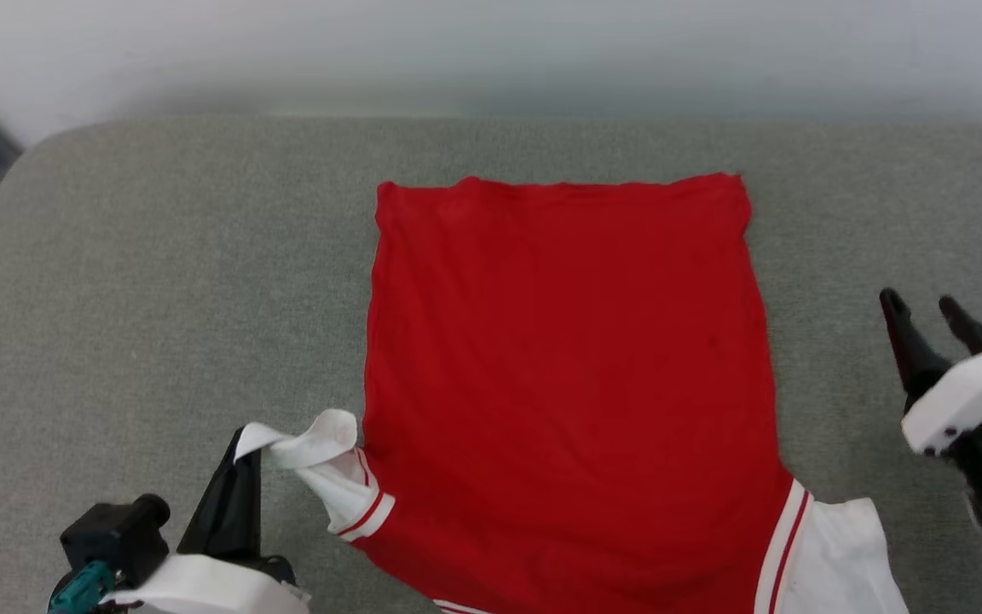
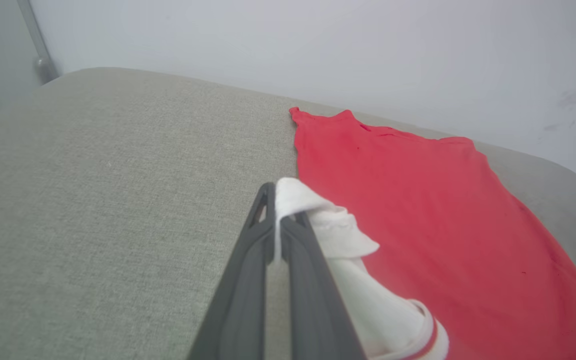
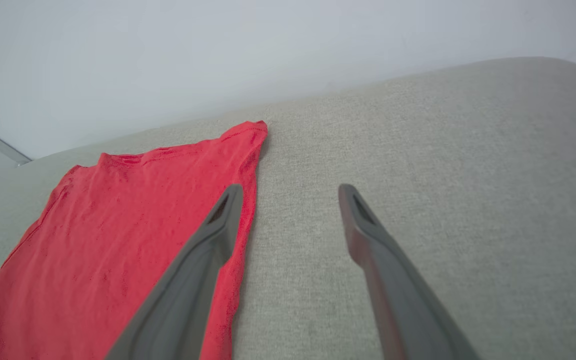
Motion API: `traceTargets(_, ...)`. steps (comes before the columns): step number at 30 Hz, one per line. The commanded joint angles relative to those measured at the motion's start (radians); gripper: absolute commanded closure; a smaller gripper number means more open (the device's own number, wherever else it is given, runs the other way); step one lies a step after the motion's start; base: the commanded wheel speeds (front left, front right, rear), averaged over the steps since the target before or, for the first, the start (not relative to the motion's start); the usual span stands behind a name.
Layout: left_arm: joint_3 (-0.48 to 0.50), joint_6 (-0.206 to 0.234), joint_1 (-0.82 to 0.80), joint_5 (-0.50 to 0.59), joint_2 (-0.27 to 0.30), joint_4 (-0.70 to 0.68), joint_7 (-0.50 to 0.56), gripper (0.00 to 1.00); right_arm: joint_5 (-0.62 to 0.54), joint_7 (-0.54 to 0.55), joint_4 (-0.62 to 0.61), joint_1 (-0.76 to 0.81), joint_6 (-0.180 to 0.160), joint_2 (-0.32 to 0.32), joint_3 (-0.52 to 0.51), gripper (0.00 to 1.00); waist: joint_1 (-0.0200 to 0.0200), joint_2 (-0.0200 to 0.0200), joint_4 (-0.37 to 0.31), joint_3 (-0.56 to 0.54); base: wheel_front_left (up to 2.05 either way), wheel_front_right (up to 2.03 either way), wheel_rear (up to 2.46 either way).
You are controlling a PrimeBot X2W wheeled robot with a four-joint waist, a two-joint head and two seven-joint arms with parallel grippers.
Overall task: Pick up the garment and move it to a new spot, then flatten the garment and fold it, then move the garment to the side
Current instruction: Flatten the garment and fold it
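Note:
The red garment (image 1: 568, 375) lies flat on the grey cushioned surface (image 1: 158, 298), hem toward the far side, plain red side up with no numbers showing. Its white sleeve end (image 1: 325, 452) with red stripes at the lower left is lifted and twisted. My left gripper (image 1: 245, 445) is shut on the tip of that sleeve, and the left wrist view has the white cloth (image 2: 318, 220) pinched between the dark fingers (image 2: 248, 270). The other white sleeve (image 1: 840, 554) lies flat at the lower right. My right gripper (image 1: 926, 309) stands open beside the garment's right edge (image 3: 118, 230), holding nothing.
A pale wall (image 1: 491, 51) rises behind the grey surface. The surface's rounded far-left corner (image 1: 31, 153) drops to a darker floor strip. Bare grey fabric stretches to the left (image 2: 93, 200) and right (image 3: 443, 175) of the garment.

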Motion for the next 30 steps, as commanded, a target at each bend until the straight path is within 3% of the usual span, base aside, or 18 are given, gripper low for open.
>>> traceTargets(1, -0.007, -0.007, -0.041, 0.010, -0.009, -0.005, -0.016, 1.00, 0.003, 0.026, 0.044, -0.081, 0.000, -0.015, -0.005, 0.00, -0.0002, -0.0001, 0.048, 0.115, 0.00, 0.00, 0.00)
traceTargets(4, -0.022, -0.019, -0.099, 0.022, -0.025, 0.004, -0.045, 1.00, 0.000, 0.131, 0.152, -0.268, 0.000, -0.059, -0.004, 0.00, -0.0002, -0.0001, 0.078, 0.180, 0.00, 0.00, 0.00)
traceTargets(5, -0.031, -0.027, -0.133, 0.028, -0.035, 0.010, -0.061, 1.00, -0.008, 0.214, 0.215, -0.378, 0.000, -0.087, 0.007, 0.00, -0.0002, -0.0001, 0.098, 0.218, 0.00, 0.00, 0.00)
traceTargets(16, -0.071, -0.062, -0.250, 0.046, -0.067, 0.031, -0.114, 1.00, -0.097, 0.548, 0.438, -0.778, 0.000, -0.150, 0.023, 0.00, -0.0002, -0.0001, 0.189, 0.367, 0.00, 0.00, 0.00)
traceTargets(22, -0.085, -0.080, -0.289, 0.039, -0.085, 0.065, -0.138, 1.00, -0.131, 0.608, 0.535, -0.861, 0.000, -0.140, 0.055, 0.00, -0.0002, -0.0001, 0.215, 0.422, 0.00, 0.00, 0.00)
traceTargets(29, -0.090, -0.089, -0.306, 0.035, -0.094, 0.104, -0.149, 1.00, -0.147, 0.741, 0.695, -0.801, 0.000, -0.106, 0.082, 0.00, -0.0002, -0.0001, 0.217, 0.418, 0.00, 0.00, 0.00)
traceTargets(30, -0.091, -0.091, -0.308, 0.034, -0.093, 0.110, -0.150, 1.00, -0.149, 0.752, 0.708, -0.800, 0.000, -0.104, 0.077, 0.54, -0.0002, -0.0001, 0.218, 0.414, 0.00, 0.00, 0.00)
